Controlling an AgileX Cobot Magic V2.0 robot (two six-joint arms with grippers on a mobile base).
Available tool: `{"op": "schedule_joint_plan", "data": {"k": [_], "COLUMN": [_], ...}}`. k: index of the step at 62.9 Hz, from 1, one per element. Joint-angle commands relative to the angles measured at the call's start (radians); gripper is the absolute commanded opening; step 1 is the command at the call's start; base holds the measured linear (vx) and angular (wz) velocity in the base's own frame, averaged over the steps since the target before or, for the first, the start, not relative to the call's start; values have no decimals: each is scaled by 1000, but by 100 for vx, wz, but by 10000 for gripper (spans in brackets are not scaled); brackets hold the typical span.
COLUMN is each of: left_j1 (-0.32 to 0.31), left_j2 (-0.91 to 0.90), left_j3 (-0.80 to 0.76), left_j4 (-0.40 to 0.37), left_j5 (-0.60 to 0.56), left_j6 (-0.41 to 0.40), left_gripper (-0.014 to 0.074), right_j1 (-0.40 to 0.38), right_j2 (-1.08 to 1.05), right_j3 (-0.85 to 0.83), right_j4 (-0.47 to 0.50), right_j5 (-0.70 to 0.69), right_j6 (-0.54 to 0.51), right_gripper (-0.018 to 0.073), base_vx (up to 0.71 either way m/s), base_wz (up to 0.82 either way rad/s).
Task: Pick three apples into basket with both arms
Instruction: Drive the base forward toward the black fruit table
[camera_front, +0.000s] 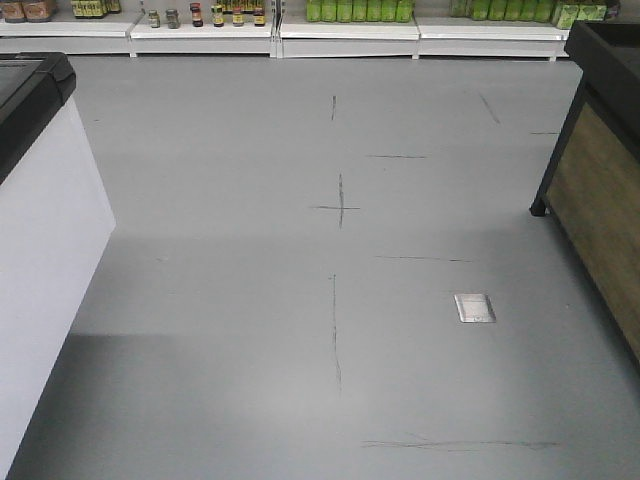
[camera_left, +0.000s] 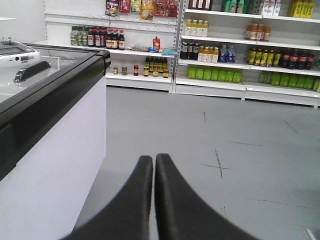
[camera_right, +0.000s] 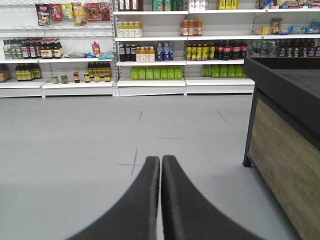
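My left claw (camera_left: 153, 161) is clenched on nothing, fingers pressed together above the grey floor (camera_left: 260, 150), with a white chest freezer (camera_left: 55, 145) at its nine o'clock and bottle shelves (camera_left: 225, 62) at twelve. My right claw (camera_right: 161, 161) is clenched empty too, a wood-panelled stand (camera_right: 285, 155) at its three o'clock. Where the apples and basket lie I cannot tell.
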Motion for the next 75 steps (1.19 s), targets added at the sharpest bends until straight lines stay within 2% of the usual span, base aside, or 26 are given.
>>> {"op": "schedule_joint_plan", "data": {"k": [1, 43, 75], "left_j1": [-1, -1, -1], "left_j2": [-16, -16, -16], "left_j3": [9, 9, 9], "left_j4": [-7, -7, -7], "left_j5": [-81, -81, -81], "left_j6": [-5, -5, -5], "left_gripper": [-6, -6, -6], "right_j1": [-3, -3, -3], "right_j2": [-12, -12, -12], "right_j3": [14, 14, 14], "right_j4": [-7, -7, -7], "right_j5": [-77, -77, -77], "right_j6": [-3, -3, -3], "right_gripper": [-4, -4, -4], "base_vx": [12, 14, 17], "base_wz": [0, 11, -5]}}
